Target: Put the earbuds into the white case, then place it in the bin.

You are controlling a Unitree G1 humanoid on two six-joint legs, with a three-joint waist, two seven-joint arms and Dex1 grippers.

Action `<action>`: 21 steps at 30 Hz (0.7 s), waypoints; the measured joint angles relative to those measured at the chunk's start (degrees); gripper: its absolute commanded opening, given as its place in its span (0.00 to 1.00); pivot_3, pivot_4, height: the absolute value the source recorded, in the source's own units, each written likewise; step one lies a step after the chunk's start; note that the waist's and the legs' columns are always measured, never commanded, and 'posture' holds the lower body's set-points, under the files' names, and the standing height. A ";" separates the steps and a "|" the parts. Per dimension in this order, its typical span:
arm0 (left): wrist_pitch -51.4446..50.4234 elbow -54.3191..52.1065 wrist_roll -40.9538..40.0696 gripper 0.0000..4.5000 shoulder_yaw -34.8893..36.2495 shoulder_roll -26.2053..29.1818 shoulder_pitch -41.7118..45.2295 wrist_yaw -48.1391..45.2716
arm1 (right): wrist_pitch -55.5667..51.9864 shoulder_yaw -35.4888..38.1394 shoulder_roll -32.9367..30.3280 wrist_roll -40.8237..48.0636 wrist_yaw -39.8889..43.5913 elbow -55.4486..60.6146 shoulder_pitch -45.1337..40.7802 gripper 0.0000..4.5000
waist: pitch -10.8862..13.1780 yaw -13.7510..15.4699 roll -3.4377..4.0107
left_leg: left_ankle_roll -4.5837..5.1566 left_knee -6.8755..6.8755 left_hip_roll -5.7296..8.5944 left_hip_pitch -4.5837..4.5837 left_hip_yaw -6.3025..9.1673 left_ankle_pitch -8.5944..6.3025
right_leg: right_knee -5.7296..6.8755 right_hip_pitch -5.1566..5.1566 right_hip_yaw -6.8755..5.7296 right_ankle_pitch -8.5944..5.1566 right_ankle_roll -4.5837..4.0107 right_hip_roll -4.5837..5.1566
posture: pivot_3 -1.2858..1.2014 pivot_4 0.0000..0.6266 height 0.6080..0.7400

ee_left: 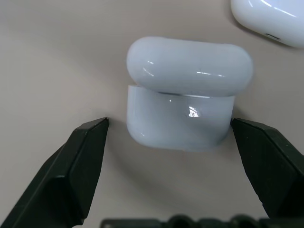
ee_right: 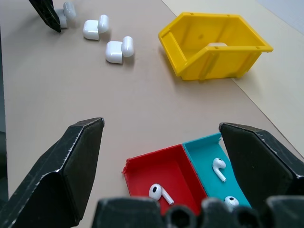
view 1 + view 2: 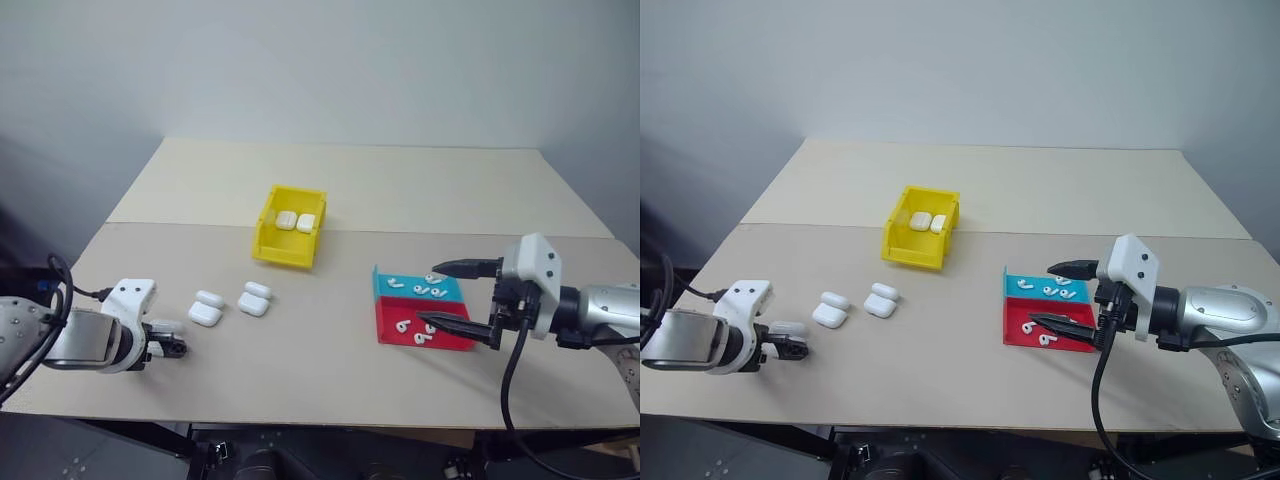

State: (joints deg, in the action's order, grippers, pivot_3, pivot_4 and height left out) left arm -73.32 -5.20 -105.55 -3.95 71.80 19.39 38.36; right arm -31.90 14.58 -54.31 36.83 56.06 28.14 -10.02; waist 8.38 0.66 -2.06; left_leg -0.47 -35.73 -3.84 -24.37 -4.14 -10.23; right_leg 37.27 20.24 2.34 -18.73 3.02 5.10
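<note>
Flanking white case (image 1: 183,102), open left claw (image 1: 168,130).

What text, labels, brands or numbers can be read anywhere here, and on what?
None. The white cases, yellow bin, red-and-blue tray, earbuds, and both grippers show plain, unmarked surfaces.

Glossy smooth white plastic case (image 1: 185,102); matt tan bench (image 3: 400,190); shiny yellow plastic bin (image 2: 213,45); matt black gripper fingers (image 1: 76,161).
</note>
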 measured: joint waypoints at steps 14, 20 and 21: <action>-5.62 1.92 10.53 0.80 0.90 -3.87 3.98 -8.02 | 0.00 0.58 0.05 0.44 -1.05 1.24 1.65 1.00 | -0.02 0.05 0.03 | -0.01 -0.02 0.01 0.00 0.01 0.00 | -0.02 -0.04 -0.01 0.00 0.01 0.03 | 0.52 0.24 1.00; -7.14 1.25 12.63 0.62 2.62 -5.71 3.70 -8.67 | 0.00 0.84 0.02 0.45 -1.30 1.51 1.84 1.00 | -0.06 0.06 0.11 | -0.01 -0.04 0.02 0.06 0.01 0.01 | 0.02 -0.08 0.00 0.00 0.01 0.03 | 0.52 0.24 1.00; -7.25 0.93 12.83 0.62 3.05 -5.85 3.31 -8.67 | 0.00 1.00 0.02 0.45 -1.29 1.52 1.89 1.00 | -0.06 0.06 0.11 | -0.01 -0.04 0.01 0.06 0.01 0.01 | 0.02 -0.08 0.00 0.00 0.01 0.03 | 0.52 0.24 1.00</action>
State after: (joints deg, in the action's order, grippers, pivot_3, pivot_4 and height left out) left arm -80.57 -4.26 -92.73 -0.90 65.95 22.70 29.69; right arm -31.90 15.58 -54.29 37.28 54.77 29.66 -8.14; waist 8.32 0.72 -1.95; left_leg -0.48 -35.77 -3.83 -24.31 -4.13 -10.22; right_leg 37.29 20.16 2.33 -18.73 3.02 5.13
